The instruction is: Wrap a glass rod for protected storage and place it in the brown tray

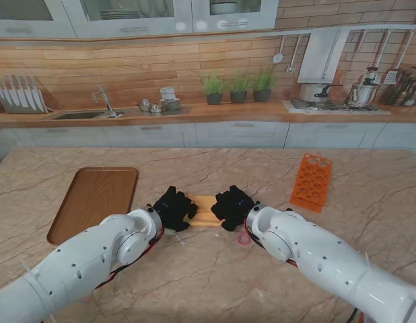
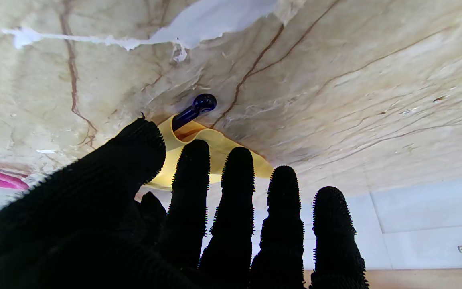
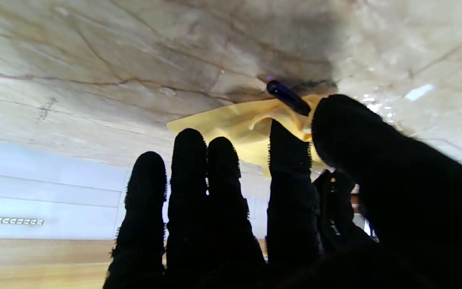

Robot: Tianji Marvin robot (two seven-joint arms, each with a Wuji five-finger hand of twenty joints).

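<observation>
Between my two black-gloved hands, on the veined marble table (image 1: pixel 215 276), lies a thin yellow sheet of wrapping material (image 1: pixel 204 210) folded loosely over a dark blue glass rod (image 2: pixel 194 111). One rounded end of that rod pokes out of the yellow fold just beyond my left hand's (image 1: pixel 173 208) thumb and index finger, and its other end shows beside my right hand's (image 1: pixel 232 206) thumb. Both hands press on the sheet's ends, fingers mostly extended; whether either truly pinches the sheet I cannot tell. Left of the sheet, well apart from it, sits the brown rectangular wooden tray (image 1: pixel 95 202). An orange perforated plastic rack (image 1: pixel 312 182) lies to the sheet's right.
</observation>
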